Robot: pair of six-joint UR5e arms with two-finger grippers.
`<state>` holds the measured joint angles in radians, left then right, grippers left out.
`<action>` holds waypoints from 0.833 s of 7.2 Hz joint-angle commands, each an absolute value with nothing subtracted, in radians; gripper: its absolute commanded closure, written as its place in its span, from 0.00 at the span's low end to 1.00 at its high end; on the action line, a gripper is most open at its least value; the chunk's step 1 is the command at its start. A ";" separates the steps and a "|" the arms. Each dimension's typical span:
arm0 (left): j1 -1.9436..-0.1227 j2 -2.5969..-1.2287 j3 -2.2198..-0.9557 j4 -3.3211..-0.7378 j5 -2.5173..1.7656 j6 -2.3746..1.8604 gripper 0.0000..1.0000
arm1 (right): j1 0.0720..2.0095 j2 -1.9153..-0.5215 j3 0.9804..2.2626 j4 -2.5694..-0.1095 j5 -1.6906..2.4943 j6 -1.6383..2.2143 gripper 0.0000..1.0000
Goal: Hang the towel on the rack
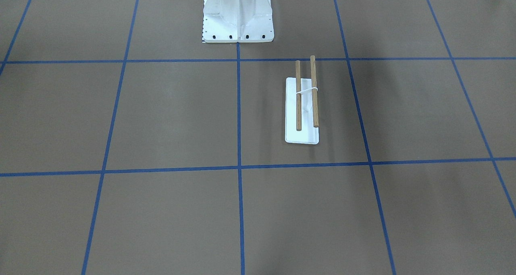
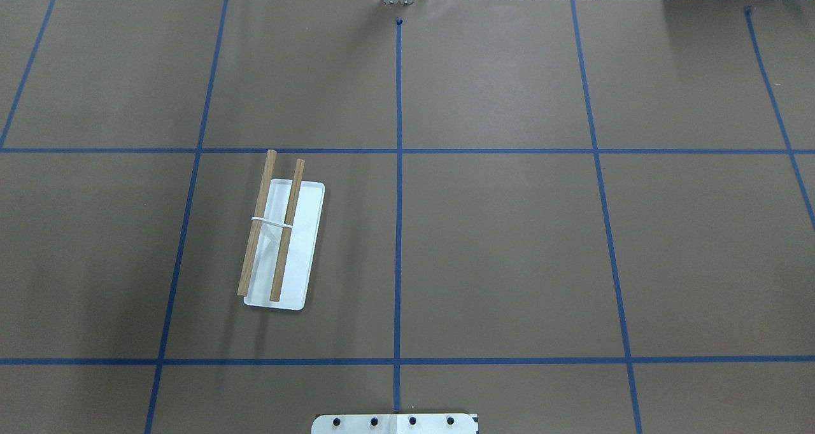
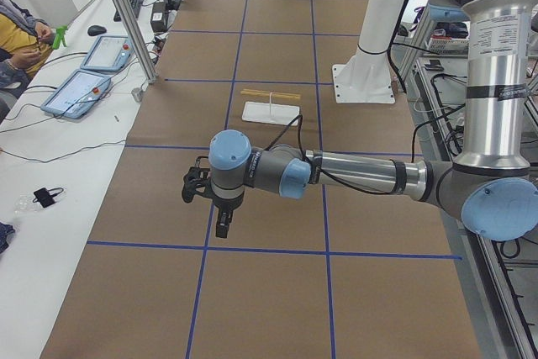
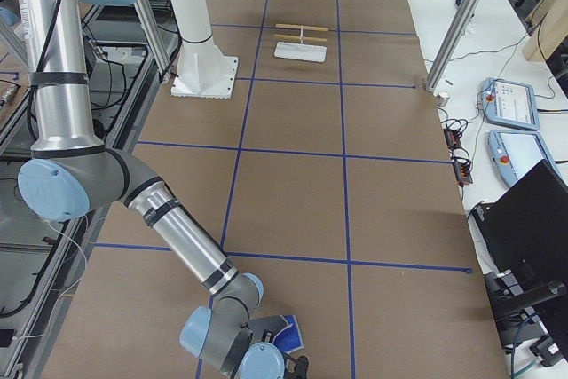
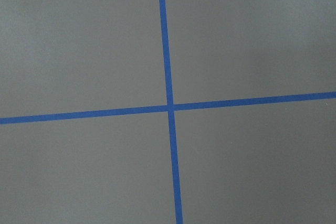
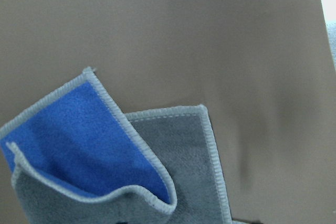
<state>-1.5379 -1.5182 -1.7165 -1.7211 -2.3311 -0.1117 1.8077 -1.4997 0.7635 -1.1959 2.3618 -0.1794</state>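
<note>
right gripper (image 4: 298, 367): low at the table end on the robot's right, mostly cut off by the frame edge in the exterior right view. Fingers are not visible in the wrist view, so I cannot tell whether they are apart or closed, or whether they touch the cloth.
towel (image 6: 173, 182): directly under the right wrist camera. The grey side faces up and one corner is turned over to show the blue side, with the light stitched edge visible all round. In the exterior right view it is a blue patch (image 4: 286, 335) just beside the right gripper. It lies on the table and is not raised.
left gripper (image 3: 222, 229): on the near arm in the exterior left view, pointing down above a blue tape line. Finger gap cannot be judged from there.
left wrist view: only brown surface and a tape crossing (image 5: 170, 107).
rack (image 2: 305, 230): white base flat on the table, with two parallel wooden rods held above it on a white support. It stands in the cell just left of the centre line in the overhead view, well apart from the towel and both grippers.
pedestal (image 1: 238, 21): white, bolted down at the robot's edge of the table, near the rack but not touching it.
table (image 1: 161, 117): brown cover with a blue tape grid.
operator (image 3: 17, 35): seated at the side bench with the tablets (image 3: 84, 81).
</note>
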 commanded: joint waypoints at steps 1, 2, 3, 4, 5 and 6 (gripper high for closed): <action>-1.539 -1.516 -1.717 -1.723 -2.332 -0.110 0.02 | 1.806 -1.500 0.759 -1.197 2.408 -0.179 0.17; -1.539 -1.516 -1.718 -1.723 -2.332 -0.109 0.02 | 1.799 -1.500 0.749 -1.195 2.419 -0.181 0.17; -1.539 -1.517 -1.718 -1.723 -2.332 -0.109 0.02 | 1.789 -1.500 0.749 -1.193 2.418 -0.183 0.17; -1.537 -1.517 -1.717 -1.723 -2.332 -0.109 0.02 | 1.781 -1.500 0.747 -1.178 2.415 -0.183 0.17; -1.537 -1.517 -1.718 -1.723 -2.332 -0.109 0.02 | 1.776 -1.500 0.718 -1.142 2.413 -0.184 0.19; -1.539 -1.519 -1.717 -1.723 -2.330 -0.109 0.02 | 1.775 -1.499 0.700 -1.111 2.410 -0.183 0.31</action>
<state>-1.5376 -1.5174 -1.7174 -1.7226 -2.3313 -0.1089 1.7792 -1.4999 0.7244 -1.1494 2.4130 -0.1831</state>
